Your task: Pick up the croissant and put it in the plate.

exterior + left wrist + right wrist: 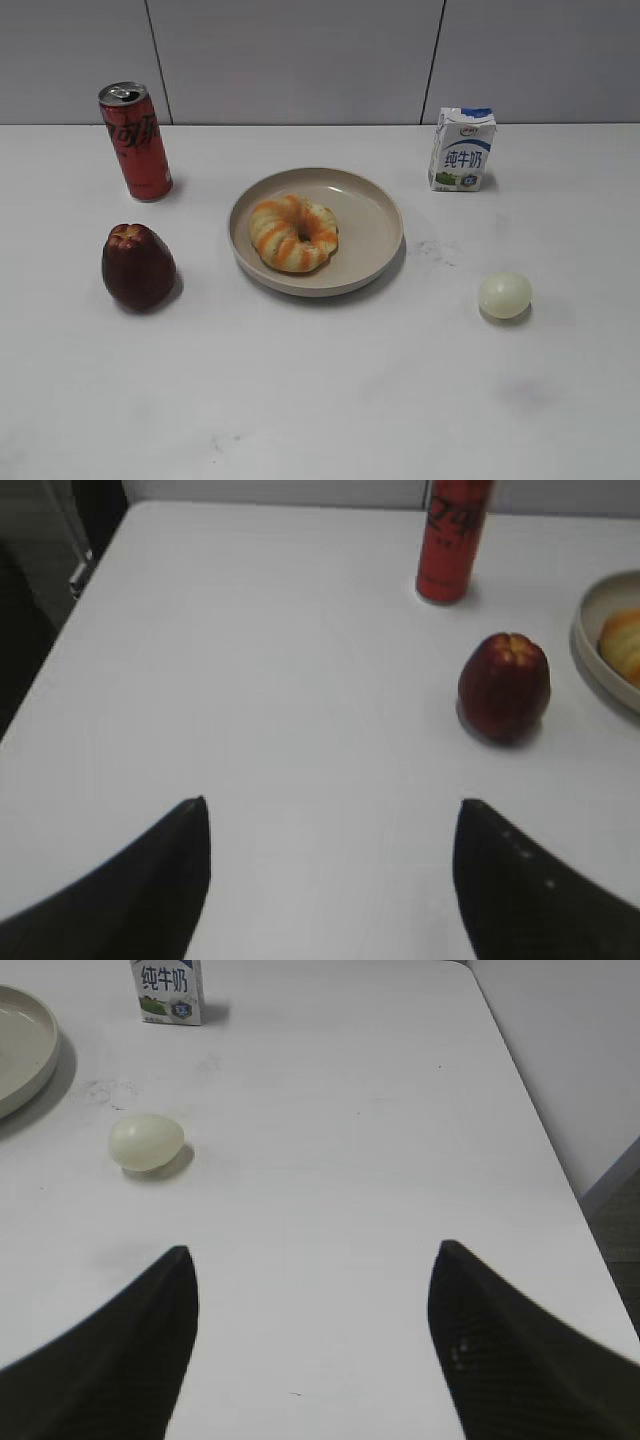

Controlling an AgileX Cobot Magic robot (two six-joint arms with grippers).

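The exterior view looks down at a slant from the front across the white worktop [320, 400] toward a grey panelled wall, taking in the whole layout. The left wrist view sits low over the worktop's left part, facing the far edge, with the red can [452, 540], the dark red fruit [504, 687] and the plate's rim [600, 655] at its right. The right wrist view hovers over the right part, facing likewise, with the milk carton [166, 990], the pale ball [146, 1142] and the plate at its left. Both wrist views share the plate [380, 215] with the exterior view.
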